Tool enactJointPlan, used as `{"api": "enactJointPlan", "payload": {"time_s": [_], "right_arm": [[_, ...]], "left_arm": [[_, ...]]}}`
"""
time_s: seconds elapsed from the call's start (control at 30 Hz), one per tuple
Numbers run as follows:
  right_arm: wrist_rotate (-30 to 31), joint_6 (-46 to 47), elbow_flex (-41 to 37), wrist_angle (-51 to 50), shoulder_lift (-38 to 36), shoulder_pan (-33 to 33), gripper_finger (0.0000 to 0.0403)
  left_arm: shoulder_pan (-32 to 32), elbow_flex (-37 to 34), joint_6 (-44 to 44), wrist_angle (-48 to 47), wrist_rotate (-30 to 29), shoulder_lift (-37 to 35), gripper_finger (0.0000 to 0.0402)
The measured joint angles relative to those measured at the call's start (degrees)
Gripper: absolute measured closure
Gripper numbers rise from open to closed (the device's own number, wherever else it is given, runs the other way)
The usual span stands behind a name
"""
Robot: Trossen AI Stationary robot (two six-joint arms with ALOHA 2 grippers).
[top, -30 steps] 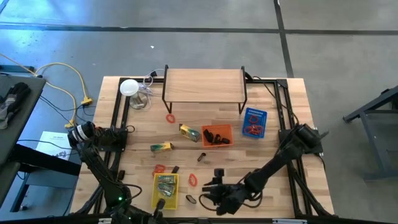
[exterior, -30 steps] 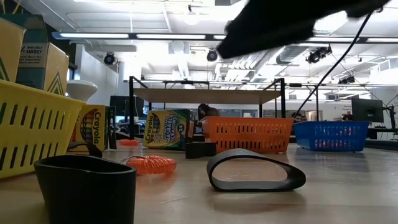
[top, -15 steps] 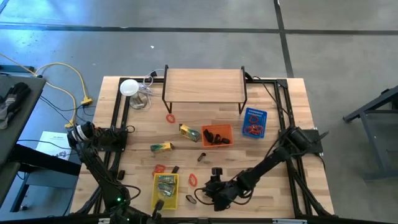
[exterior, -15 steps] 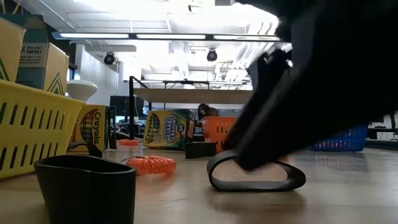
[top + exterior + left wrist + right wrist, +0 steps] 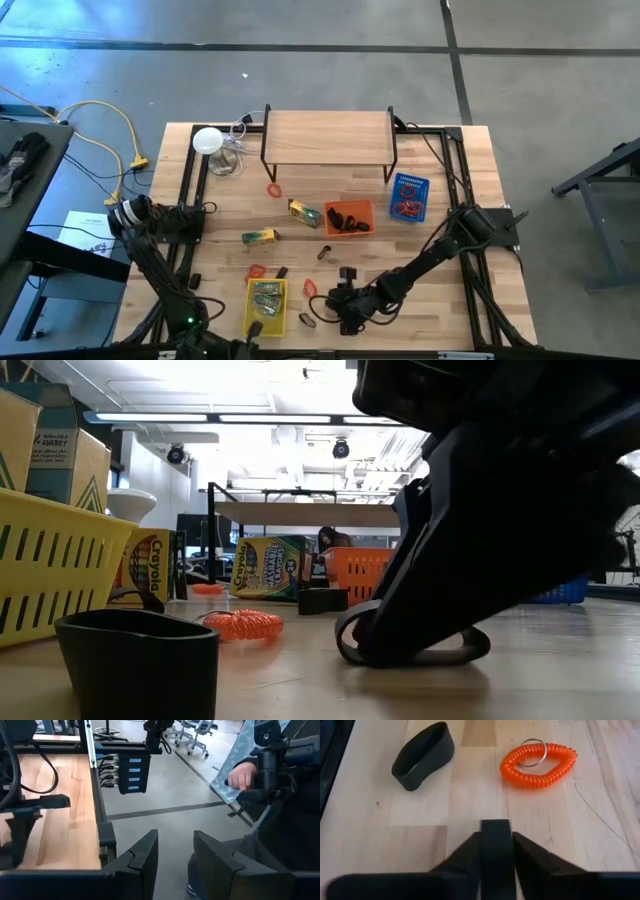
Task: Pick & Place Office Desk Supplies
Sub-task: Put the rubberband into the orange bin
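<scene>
— What's near your right jaws?
— A black band (image 5: 496, 851) pinched between them, on the table near its front edge. Just ahead lie another black band (image 5: 422, 755) in an oval loop and an orange coiled ring (image 5: 538, 763), apart from each other.

"Crayola" reads on the crayon box (image 5: 150, 563); other print seems illegible.

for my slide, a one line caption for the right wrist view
Right pincer shut on a black band, with another black band and an orange coil ahead on the table.
</scene>
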Motion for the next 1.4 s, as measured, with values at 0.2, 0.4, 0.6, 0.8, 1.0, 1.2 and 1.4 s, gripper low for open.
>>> {"api": "enactJointPlan", "payload": {"time_s": [0.2, 0.4, 0.6, 0.8, 1.0, 1.2, 1.4], "right_arm": [[1.99, -0.02, -0.12, -4.47, -2.97, 0.17, 0.0395], [13.68, -2.88, -0.15, -7.37, -8.93, 0.07, 0.0398], [32.13, -1.15, 0.01, -18.05, -16.51, -4.01, 0.0399], [28.26, 10.37, -0.05, -30.44, -19.39, -13.3, 0.0399], [9.48, 14.95, -0.08, -33.38, -17.0, -22.81, 0.0395], [6.69, 14.52, -0.06, -32.56, -17.01, -24.65, 0.0344], [8.55, 12.33, -0.03, -32.46, -17.03, -23.24, 0.0267]], "left_arm": [[0.16, 0.0, 0.89, -7.98, 0.25, -3.81, 0.0281], [0.33, 0.0, 0.89, -17.34, -0.01, -8.22, 0.0281], [0.42, 0.0, 0.91, -17.96, -1.04, -8.41, 0.0281], [0.18, 0.0, 0.9, -18.06, -1.06, -8.41, 0.0281], [-0.81, 0.0, -1.38, -18.29, -0.66, -8.39, 0.0281], [-2.61, 0.0, -2.11, -18.56, -0.47, -8.39, 0.0281], [-3.24, 0.0, -0.73, -18.66, -0.48, -8.39, 0.0281]]}}
